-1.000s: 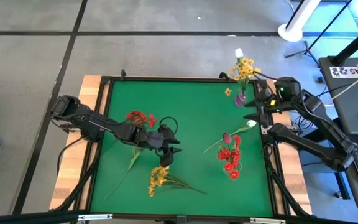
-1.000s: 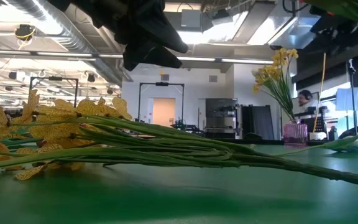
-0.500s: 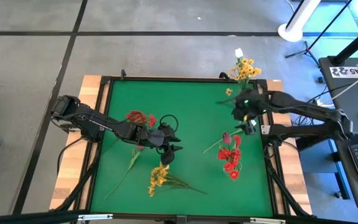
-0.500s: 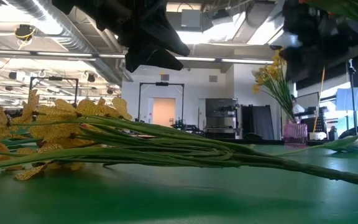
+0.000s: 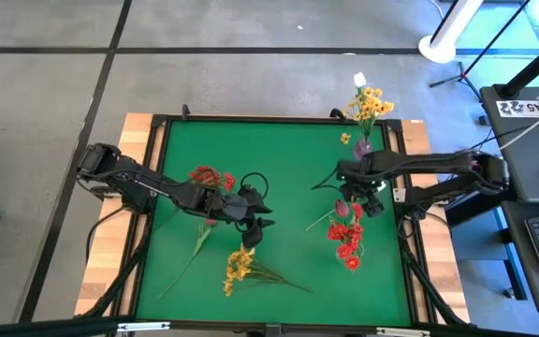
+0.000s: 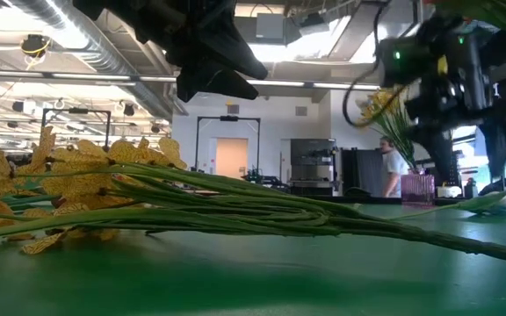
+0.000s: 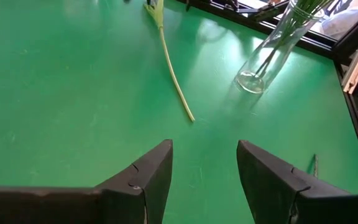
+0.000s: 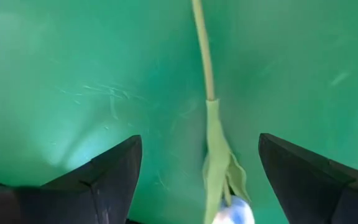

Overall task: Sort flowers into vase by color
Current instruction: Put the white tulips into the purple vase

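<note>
On the green table (image 5: 279, 150), my left gripper (image 5: 258, 225) is hovering with its fingers (image 7: 148, 177) parted and holding nothing, well above the bare mat between the red cluster (image 5: 211, 177) lying behind it and the yellow spray (image 5: 240, 264) lying in front of it. A long green stem (image 5: 187, 260) is running from a pink bud in front of the red cluster down toward the table's left front. Farther right, my right gripper (image 5: 369, 201) is reaching in from the right edge, its fingers (image 8: 107, 177) standing wide apart and empty over a white tulip (image 8: 219, 168), whose stem is lying flat on the mat between them. Just in front of it, a second red cluster (image 5: 347, 239) and a dark pink bud (image 5: 342, 208) are standing in a clear glass vase. At the far right corner, a glass vase (image 5: 362, 146) is holding yellow flowers (image 5: 370, 101) and one white bloom (image 5: 359, 80).
</note>
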Controlling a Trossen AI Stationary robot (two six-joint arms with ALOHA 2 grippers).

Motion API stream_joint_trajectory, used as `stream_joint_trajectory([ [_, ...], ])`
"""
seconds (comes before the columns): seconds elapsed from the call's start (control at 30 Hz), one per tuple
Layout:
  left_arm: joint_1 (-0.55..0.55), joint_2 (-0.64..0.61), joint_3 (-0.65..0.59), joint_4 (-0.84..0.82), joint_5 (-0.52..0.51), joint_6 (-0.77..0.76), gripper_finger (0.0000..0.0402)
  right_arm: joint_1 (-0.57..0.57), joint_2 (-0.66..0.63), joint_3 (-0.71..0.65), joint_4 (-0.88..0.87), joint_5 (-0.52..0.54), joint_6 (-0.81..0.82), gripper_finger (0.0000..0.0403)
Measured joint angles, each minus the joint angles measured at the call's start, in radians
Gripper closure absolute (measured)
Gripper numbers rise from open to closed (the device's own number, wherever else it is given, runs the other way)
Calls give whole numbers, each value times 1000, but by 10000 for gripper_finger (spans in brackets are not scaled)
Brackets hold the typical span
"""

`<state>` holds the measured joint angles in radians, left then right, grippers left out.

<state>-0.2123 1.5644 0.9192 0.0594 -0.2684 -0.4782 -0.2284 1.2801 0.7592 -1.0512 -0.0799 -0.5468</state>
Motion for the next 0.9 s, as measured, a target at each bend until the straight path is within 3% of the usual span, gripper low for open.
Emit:
stream_joint_trajectory([
  [0.33, 0, 0, 0, 0, 0, 0, 229, -1, 47, -143, 143, 86, 67, 85],
  [0.43, 0, 0, 0, 1, 0, -1, 229, -1, 48, -146, 154, 115, 76, 106],
  [0.57, 0, 0, 0, 1, 0, -5, 229, -1, 48, -144, 165, 138, 105, 182],
  [0.8, 0, 0, 0, 40, 0, -5, 229, -1, 48, -71, 144, 151, 171, 374],
  [0.9, 0, 0, 0, 67, 0, 15, 229, -1, 48, -20, 106, 163, 201, 387],
])
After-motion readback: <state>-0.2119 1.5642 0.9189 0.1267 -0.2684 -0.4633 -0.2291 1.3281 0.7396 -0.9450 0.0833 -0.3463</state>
